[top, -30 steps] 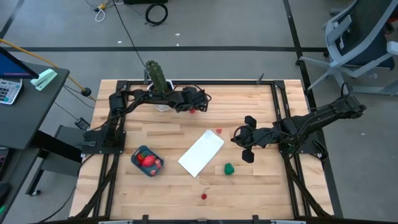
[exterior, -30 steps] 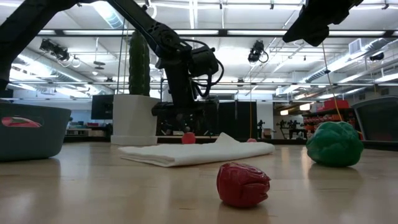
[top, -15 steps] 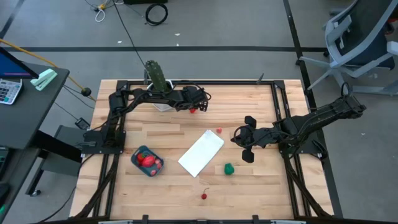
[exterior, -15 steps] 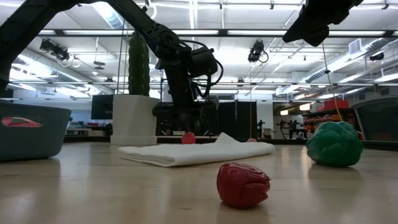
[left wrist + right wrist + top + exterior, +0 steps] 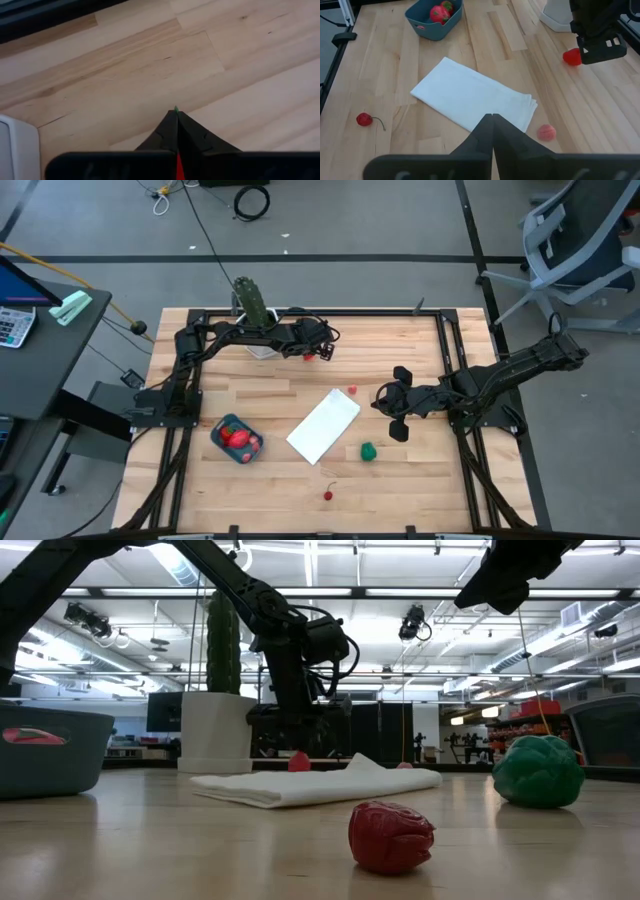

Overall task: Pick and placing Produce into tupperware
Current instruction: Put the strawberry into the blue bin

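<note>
- The left gripper [image 5: 322, 350] is at the far side of the table [image 5: 400, 470], just beside the white hexagonal pot [image 5: 216, 730] that holds the tall green cactus [image 5: 250, 301].
- Its fingers are pressed together on a red toy strawberry [image 5: 572, 57]; in the left wrist view a strip of red shows between the 2 dark fingers [image 5: 167, 132], with a speck of green at their tips.
- In the low view that strawberry sits low under the gripper, at about table level; whether it touches the wood cannot be told.
- The right gripper [image 5: 398, 402] hangs over the right half of the table with its fingers pressed together and nothing between them.
- The teal tupperware [image 5: 236, 439] stands at the near left part of the table, well apart from both grippers, and has red strawberries [image 5: 440, 12] inside.
- A white folded cloth [image 5: 323, 425] lies in the middle of the table, between the tub and the right gripper.
- A small pinkish ball [image 5: 352, 390] lies just beside the far corner of the cloth.
- A green toy piece [image 5: 368, 451] sits near the cloth's right edge, on the near side.
- A red cherry with a stem [image 5: 327, 494] lies alone near the front edge of the table, apart from the cloth.
</note>
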